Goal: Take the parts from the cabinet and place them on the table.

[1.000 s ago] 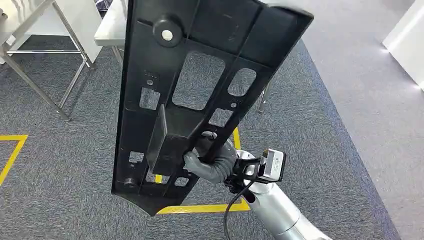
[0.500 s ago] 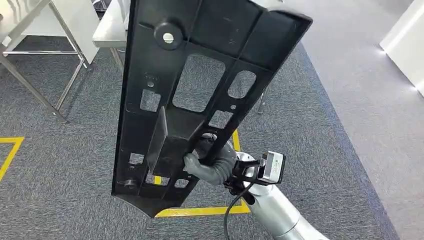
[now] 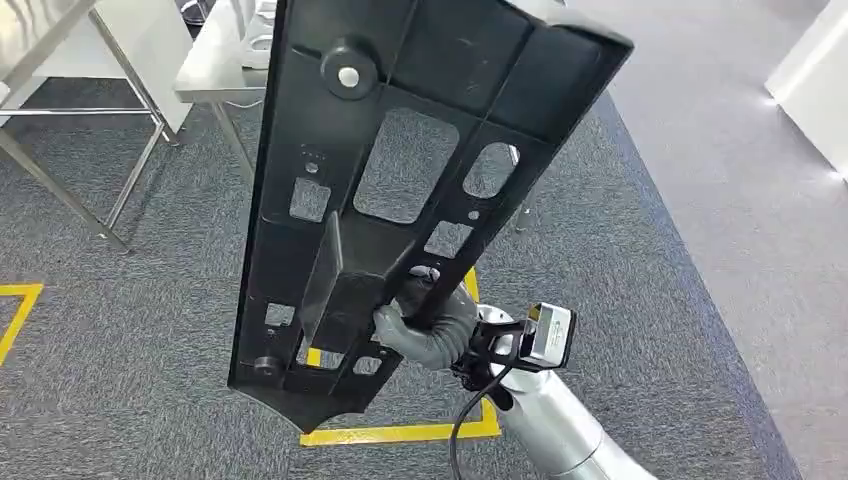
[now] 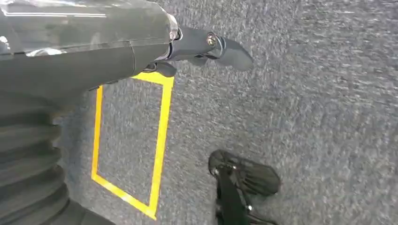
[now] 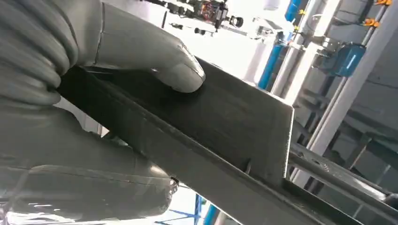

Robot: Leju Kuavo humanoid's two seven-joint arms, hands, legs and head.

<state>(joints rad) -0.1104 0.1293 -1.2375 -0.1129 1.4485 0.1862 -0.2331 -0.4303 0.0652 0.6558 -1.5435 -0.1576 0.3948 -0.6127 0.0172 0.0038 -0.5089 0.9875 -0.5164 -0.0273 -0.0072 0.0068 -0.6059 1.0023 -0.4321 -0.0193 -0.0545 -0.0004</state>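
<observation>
Your right hand is clamped on the black plastic part, fingers wrapped around a raised rib near its lower end; in the right wrist view the thick thumb presses flat on that rib. The part rises up and away from the hand, its long axis running steeply from the lower end by the hand to the wide top end, which overlaps the near edge of the steel table ahead. So the part is airborne, carried in front of you, not yet on the table. The right hand is the only one on it. Your left hand hangs low over the carpet with nothing in it; its fingers are open, not curled. The table stands ahead and slightly left, so I judge the part must travel forward and tip down. Below lies grey carpet marked with yellow tape lines.
</observation>
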